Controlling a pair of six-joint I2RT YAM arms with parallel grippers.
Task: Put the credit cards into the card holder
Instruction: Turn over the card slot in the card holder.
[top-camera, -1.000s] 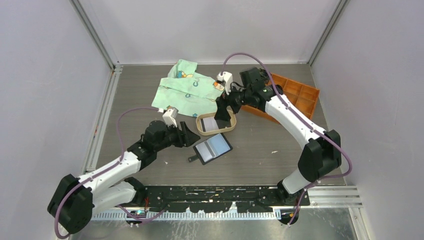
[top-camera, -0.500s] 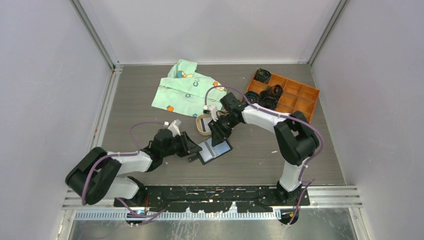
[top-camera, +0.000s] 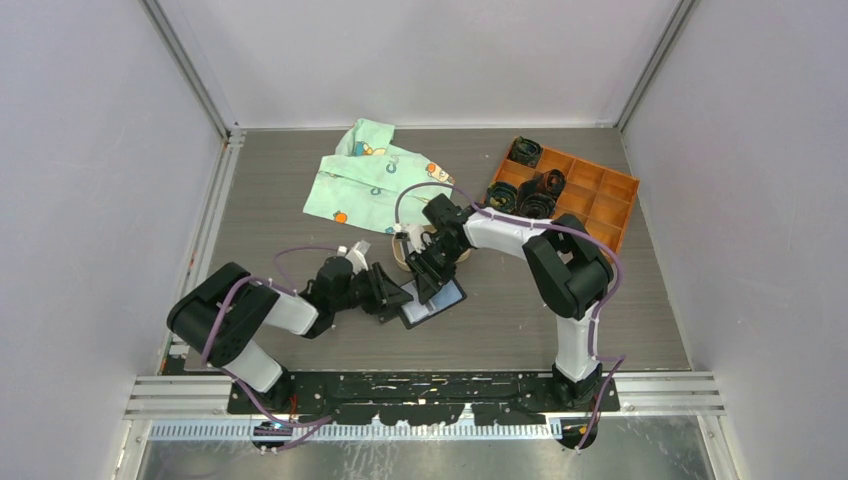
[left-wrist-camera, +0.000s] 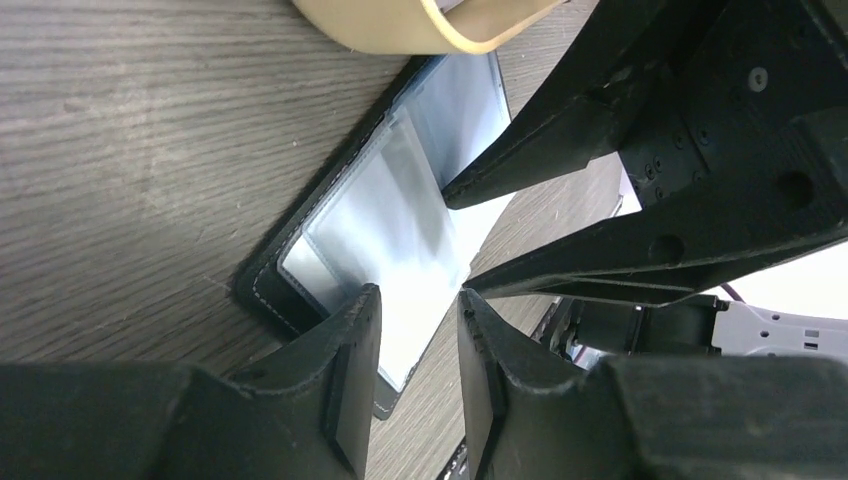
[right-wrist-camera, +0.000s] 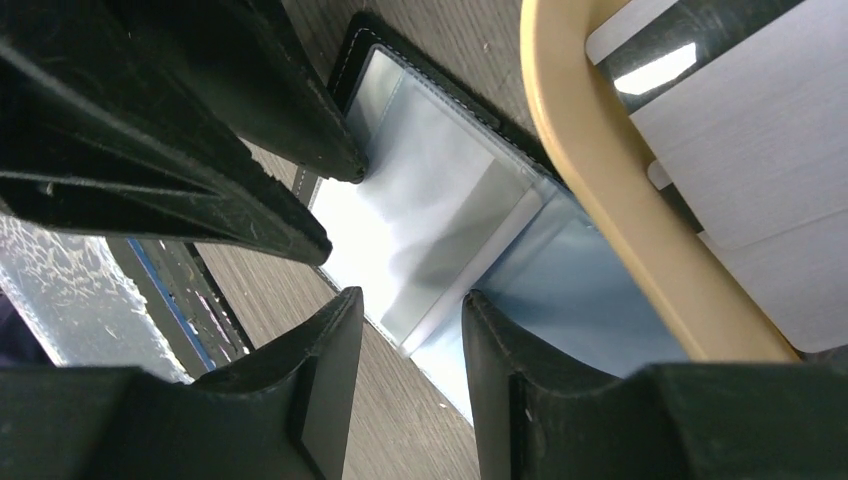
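The black card holder (top-camera: 441, 304) lies open on the table, its clear greyish pockets up; it also shows in the left wrist view (left-wrist-camera: 400, 230) and the right wrist view (right-wrist-camera: 440, 200). My left gripper (top-camera: 397, 295) (left-wrist-camera: 415, 345) is open and empty, low over the holder's left edge. My right gripper (top-camera: 428, 282) (right-wrist-camera: 405, 345) is open and empty, low over the holder's far side, its fingers (left-wrist-camera: 560, 170) facing mine. Whitish-grey cards with black stripes (right-wrist-camera: 680, 50) lie in the tan tray (right-wrist-camera: 600, 200).
The tan oval tray (top-camera: 400, 252) stands just behind the holder, mostly hidden by my right arm. A green patterned cloth (top-camera: 370, 180) lies at the back. An orange compartment box (top-camera: 590, 195) with dark rolls is at the back right.
My right gripper has come from over the tan tray down to the card holder. My left gripper has moved right to the holder's left edge. The two now nearly meet.
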